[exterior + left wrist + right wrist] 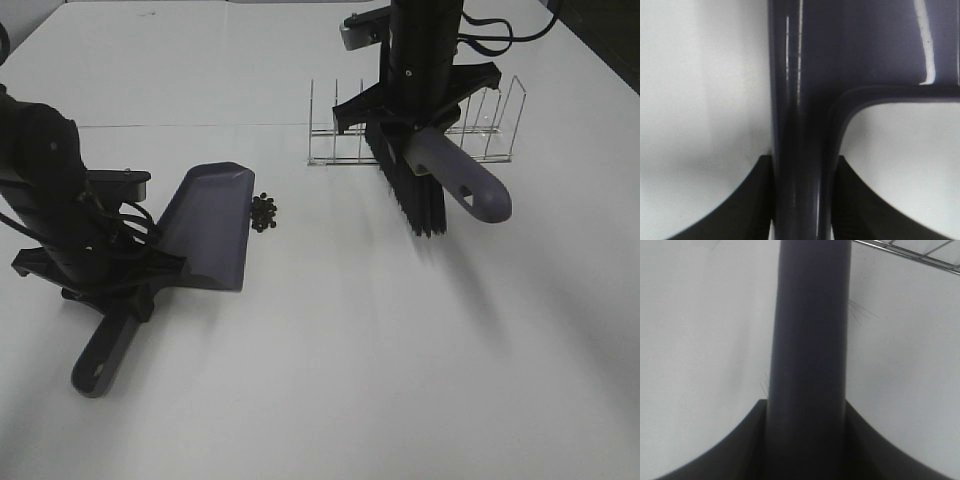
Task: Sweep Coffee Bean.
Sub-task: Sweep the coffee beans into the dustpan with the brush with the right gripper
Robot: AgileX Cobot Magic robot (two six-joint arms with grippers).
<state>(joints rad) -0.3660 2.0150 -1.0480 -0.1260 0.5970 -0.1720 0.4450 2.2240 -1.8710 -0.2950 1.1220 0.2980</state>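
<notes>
A small pile of dark coffee beans (264, 211) lies on the white table just right of the grey-purple dustpan (207, 225). My left gripper (128, 292) is shut on the dustpan's handle (800, 150), with the pan's mouth facing the beans. My right gripper (412, 128) is shut on the grey-purple brush (450, 178) by its handle (810, 350). It holds the brush above the table at the back right, black bristles (412, 195) down, well right of the beans.
A clear wire rack (415, 130) stands behind the brush at the back right; its edge shows in the right wrist view (910, 255). The white table (380, 360) stretches in front.
</notes>
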